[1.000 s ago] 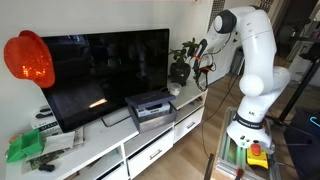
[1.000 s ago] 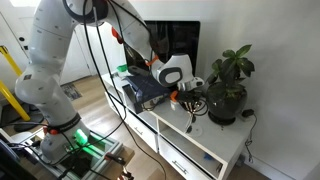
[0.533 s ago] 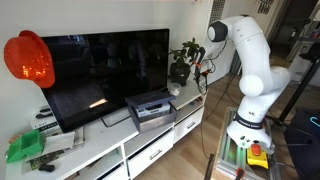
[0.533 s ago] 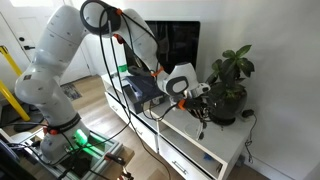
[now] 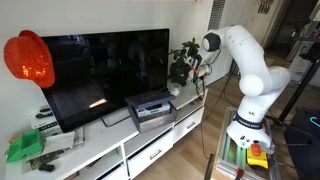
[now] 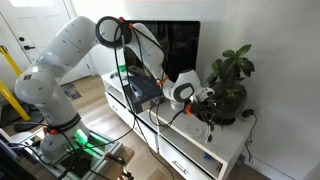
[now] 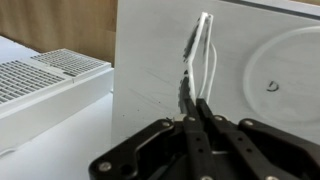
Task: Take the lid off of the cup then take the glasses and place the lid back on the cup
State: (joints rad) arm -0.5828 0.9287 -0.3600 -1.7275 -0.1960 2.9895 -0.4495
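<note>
In the wrist view the fingers are drawn together, their tips meeting with no gap to be seen. Thin white strands, with dark pieces along their left side, start right at the tips and run away across the white tabletop. Whether the fingers pinch them or only lie over them, I cannot tell.

In both exterior views the arm reaches lower than a second ago. The fingers have come down toward the tabletop and moved closer to the potted plant, and they now hang just beside its pot. The grey box and the television are as they were.

A flat thing lies on the tabletop to the right of the fingers in the wrist view, near them but apart. The right edge of the picture cuts it off. It shows as a pale round disc with a small mark near its middle, so it is seen from above and lies flat. Being round, it shows no long axis on the tabletop. A white thing, with a gridded top, lies well off to the left in the same view.
</note>
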